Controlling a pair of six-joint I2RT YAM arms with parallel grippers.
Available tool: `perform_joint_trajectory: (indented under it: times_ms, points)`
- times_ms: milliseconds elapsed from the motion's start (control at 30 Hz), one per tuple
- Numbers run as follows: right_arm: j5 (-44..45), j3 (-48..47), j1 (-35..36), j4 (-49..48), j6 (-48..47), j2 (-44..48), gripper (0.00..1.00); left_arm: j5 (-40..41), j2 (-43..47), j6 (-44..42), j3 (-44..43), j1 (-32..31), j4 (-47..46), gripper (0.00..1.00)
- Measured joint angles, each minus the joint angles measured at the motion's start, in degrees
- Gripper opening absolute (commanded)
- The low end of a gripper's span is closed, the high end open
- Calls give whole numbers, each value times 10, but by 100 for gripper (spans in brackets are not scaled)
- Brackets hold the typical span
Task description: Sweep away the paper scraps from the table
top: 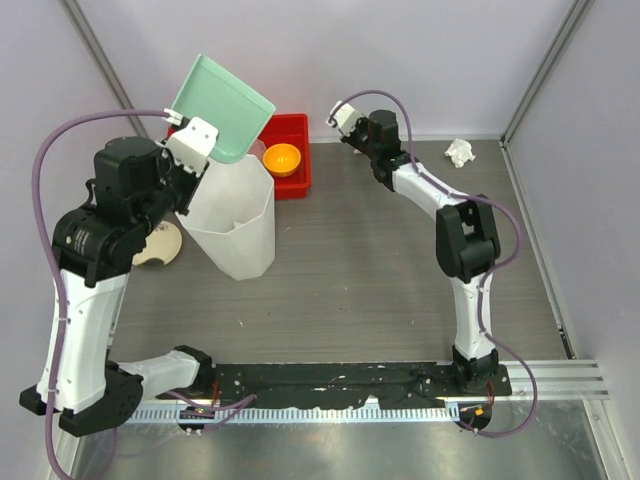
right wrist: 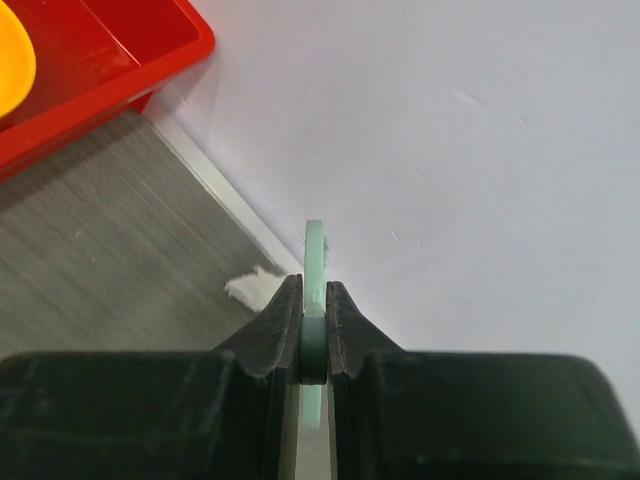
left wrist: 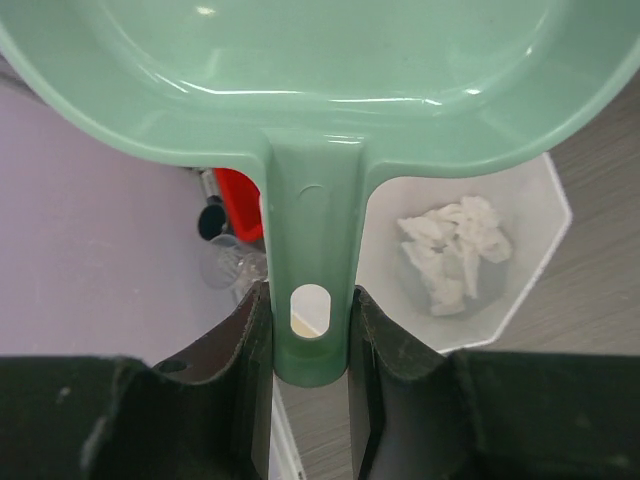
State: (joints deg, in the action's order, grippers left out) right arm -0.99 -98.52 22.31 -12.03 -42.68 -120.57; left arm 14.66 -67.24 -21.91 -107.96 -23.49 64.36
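Most of the paper scraps (left wrist: 450, 250) lie heaped at the bottom of the white bin (top: 240, 240), crumpled wads with ragged folds. One stray scrap (top: 459, 152) sits on the table (top: 380, 290) near the far right corner, close to the back wall. My left gripper (left wrist: 308, 305) is clamped on the handle of the green dustpan (top: 222, 100), which is tipped above the bin. The pan looks empty to me, so I'd keep its lip over the bin mouth until nothing clings. My right gripper (right wrist: 314, 300), near the red tray (top: 300, 125), pinches a thin green tool (right wrist: 315, 250) seen edge-on. I'd bring that to the stray scrap next.
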Motion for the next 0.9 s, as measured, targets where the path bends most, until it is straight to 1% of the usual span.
perform_joint_trajectory:
  times_ms: [133, 267, 333, 433, 500, 600, 733, 833, 900]
  points:
    - [-36, -100, 0, 7, -53, -97, 1, -72, 17, 30, 0, 0, 24, 0]
    - [-52, -187, 0, 51, -116, -171, 1, -140, 23, 36, 10, 0, 59, 0]
    - [-58, -198, 0, 79, -149, -185, 1, -153, 22, 36, 16, 0, 72, 0]
    - [-70, -190, 0, 140, -193, -186, 1, -164, 17, 36, 18, 0, 87, 0]
    - [-76, -157, 0, 149, -218, -173, 1, -172, 15, 36, 18, 0, 91, 0]
    - [-80, -52, 2, 146, -248, -113, 1, -181, 11, 36, 18, 0, 93, 0]
    - [-74, 122, 18, 137, -246, 28, 1, -191, 8, 35, 18, 0, 93, 0]
    - [-57, 238, 59, 156, -226, 150, 1, -205, 8, 35, 19, 0, 92, 0]
    - [-47, 299, 89, 169, -205, 215, 1, -216, 11, 33, 24, 0, 92, 0]
